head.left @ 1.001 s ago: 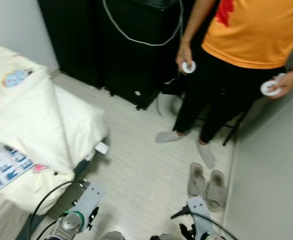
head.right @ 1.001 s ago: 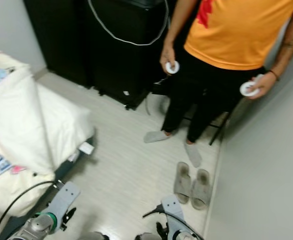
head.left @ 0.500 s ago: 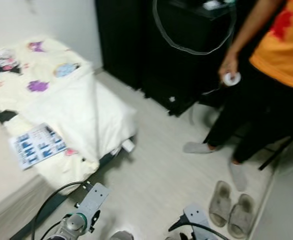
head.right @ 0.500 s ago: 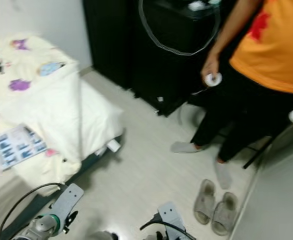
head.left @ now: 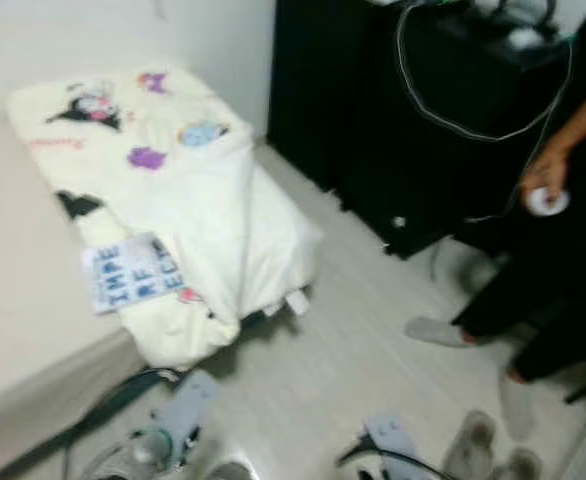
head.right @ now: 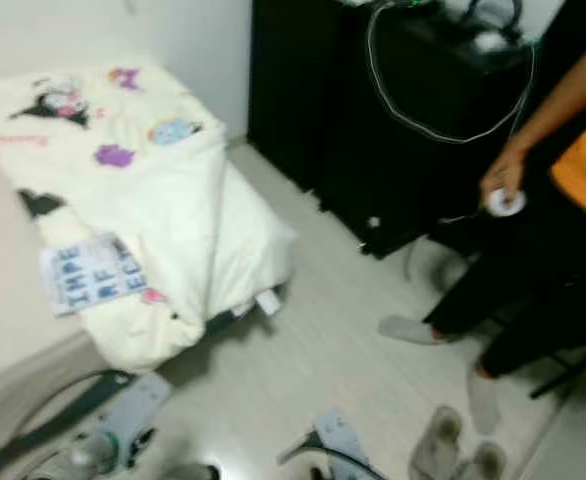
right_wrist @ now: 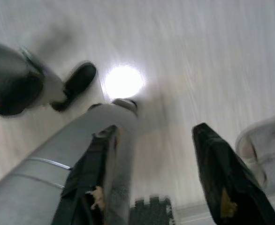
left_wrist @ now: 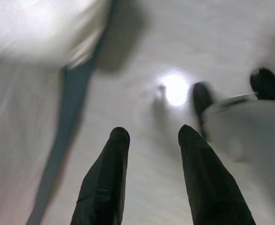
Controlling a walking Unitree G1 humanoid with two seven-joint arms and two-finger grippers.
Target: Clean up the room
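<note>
A low bed carries a cream blanket [head.left: 173,190] printed with cartoon figures, reaching from the left edge to the middle. A white booklet with blue letters [head.left: 133,272] lies on the blanket near its front corner. A pair of grey slippers [head.left: 493,452] sits on the floor at the lower right. My left gripper [left_wrist: 154,136] hangs open over the pale floor beside the bed's dark base, holding nothing. My right gripper [right_wrist: 154,129] is open too, low over the floor, with a slipper [right_wrist: 257,145] at the edge of its view. The pictures are blurred.
A person [head.left: 563,250] in dark trousers and grey socks stands at the right, holding a white controller [head.left: 546,200]. Black cabinets [head.left: 423,130] with a looped white cable line the back wall. Pale floor [head.left: 363,340] runs between the bed and the person.
The camera has swung to the left: the bed now sits nearer the middle and the person has slid to the right edge. Both arms have moved sideways and turned.
</note>
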